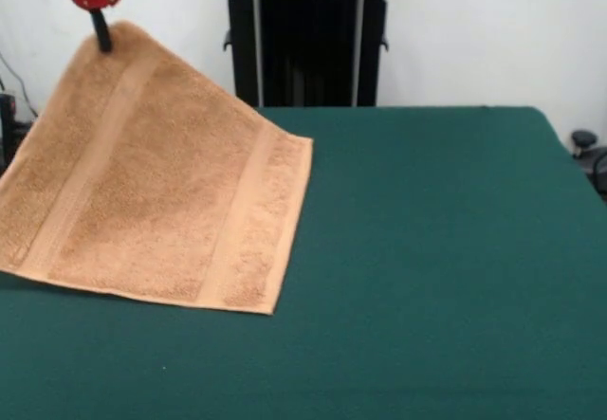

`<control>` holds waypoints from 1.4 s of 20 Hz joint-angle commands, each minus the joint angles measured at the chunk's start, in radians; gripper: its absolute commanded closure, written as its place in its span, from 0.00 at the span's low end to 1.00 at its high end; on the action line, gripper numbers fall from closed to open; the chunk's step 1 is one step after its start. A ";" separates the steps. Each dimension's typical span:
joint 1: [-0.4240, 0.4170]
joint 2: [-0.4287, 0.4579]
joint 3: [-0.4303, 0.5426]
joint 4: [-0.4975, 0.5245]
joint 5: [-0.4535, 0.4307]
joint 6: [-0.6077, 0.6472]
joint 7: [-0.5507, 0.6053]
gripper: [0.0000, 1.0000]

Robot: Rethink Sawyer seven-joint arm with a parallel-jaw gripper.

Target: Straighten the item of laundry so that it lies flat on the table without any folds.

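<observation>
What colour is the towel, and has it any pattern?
The towel is orange-tan, with two flat woven bands. Front view shows it.

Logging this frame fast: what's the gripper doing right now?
Gripper: shut on the towel, holding one corner up above the table.

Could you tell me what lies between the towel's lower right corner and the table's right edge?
Nothing: in the front view, only bare green table stretches right of the towel.

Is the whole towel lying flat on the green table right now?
No. The gripper holds one corner of the towel up in the air, so the cloth slopes down to the table.
</observation>
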 commanded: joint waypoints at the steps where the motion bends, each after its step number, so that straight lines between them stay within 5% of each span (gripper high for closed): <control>1: -0.045 -0.019 0.201 0.139 -0.049 0.073 -0.441 1.00; 2: -0.059 -0.014 0.221 0.137 -0.063 0.045 -0.462 1.00; 3: -0.077 -0.009 0.244 0.140 -0.068 0.024 -0.475 0.00; 19: -0.028 0.010 0.307 0.042 0.037 0.124 -0.356 0.00; 28: 0.116 0.233 0.226 -0.215 -0.079 -0.006 -0.216 0.00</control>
